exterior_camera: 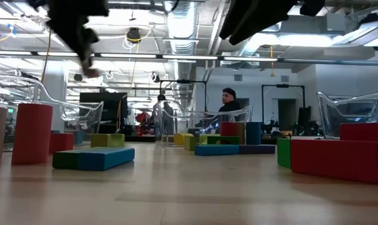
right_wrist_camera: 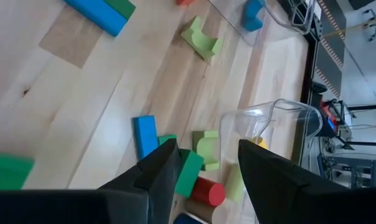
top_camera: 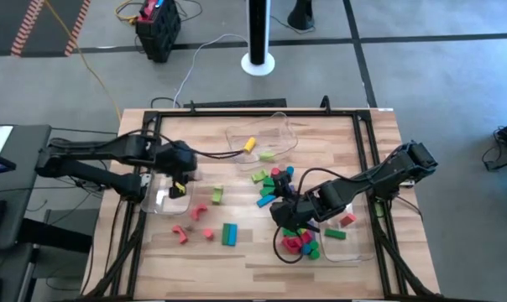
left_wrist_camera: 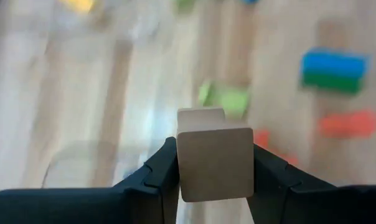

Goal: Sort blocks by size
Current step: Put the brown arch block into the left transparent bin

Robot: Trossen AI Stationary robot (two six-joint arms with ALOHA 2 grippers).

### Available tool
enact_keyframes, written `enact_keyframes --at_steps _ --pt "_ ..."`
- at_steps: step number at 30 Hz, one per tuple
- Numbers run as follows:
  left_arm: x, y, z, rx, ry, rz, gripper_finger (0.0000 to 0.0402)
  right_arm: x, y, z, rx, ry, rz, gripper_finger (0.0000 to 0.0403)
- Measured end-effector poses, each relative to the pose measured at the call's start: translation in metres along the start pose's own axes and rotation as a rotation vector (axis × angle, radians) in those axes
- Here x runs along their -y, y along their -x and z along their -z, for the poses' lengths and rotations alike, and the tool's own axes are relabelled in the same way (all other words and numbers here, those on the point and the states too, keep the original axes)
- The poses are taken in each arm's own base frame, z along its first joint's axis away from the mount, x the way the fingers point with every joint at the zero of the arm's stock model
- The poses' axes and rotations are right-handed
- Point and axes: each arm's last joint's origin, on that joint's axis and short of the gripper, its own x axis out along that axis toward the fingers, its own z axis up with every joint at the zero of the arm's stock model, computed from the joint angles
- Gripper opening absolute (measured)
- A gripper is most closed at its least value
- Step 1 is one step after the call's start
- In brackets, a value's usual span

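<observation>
1. Grey floor with cables surrounds the wooden worktop (top_camera: pixel 237 252) in the high view. The left gripper (top_camera: pixel 180 186) hangs over a clear bin (top_camera: pixel 157 200) at the worktop's left edge. The right gripper (top_camera: pixel 289 214) is well above the pile of blocks (top_camera: pixel 274 186) in the right half, just beside a second clear bin (top_camera: pixel 354 243) that holds a red and a green piece. A third clear bin (top_camera: pixel 274 134) at the far edge holds a yellow and a green block. More blocks lie loose in the middle, among them a blue and green bar pair (top_camera: pixel 229 234).

2. Low view: a red cylinder (exterior_camera: pixel 31 132) stands upright at the left, a large red block (exterior_camera: pixel 339 157) sits at the right, and both arms enter from above. A person is seen in the room behind.

3. Left wrist view: the left fingers (left_wrist_camera: pixel 160 171) are clamped on a pale wooden cube (left_wrist_camera: pixel 214 163), held above the worktop with the bin rim below it.

4. Right wrist view: the right fingers (right_wrist_camera: pixel 160 168) stand apart and hold nothing; a blue block (right_wrist_camera: pixel 145 135) and a green block (right_wrist_camera: pixel 189 171) lie just ahead of them.

5. My judgement: the left arm should bring the cube fully inside the bin walls before it lets go, so the cube does not bounce out. The right arm should choose one block only, centre it between the fingers, and not push the neighbours.
</observation>
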Motion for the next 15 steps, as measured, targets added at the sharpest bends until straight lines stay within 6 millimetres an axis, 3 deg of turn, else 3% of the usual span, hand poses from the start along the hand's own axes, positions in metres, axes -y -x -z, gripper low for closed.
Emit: enact_keyframes --at_steps 7,15 --pt "-0.001 -0.017 0.027 -0.227 0.043 -0.071 0.0134 0.0 0.0 0.0 0.001 0.0 -0.002 0.0203" --pt "0.001 -0.042 0.046 -0.339 0.058 -0.085 0.0136 -0.001 0.0 0.003 -0.028 -0.023 -0.011 0.0203"
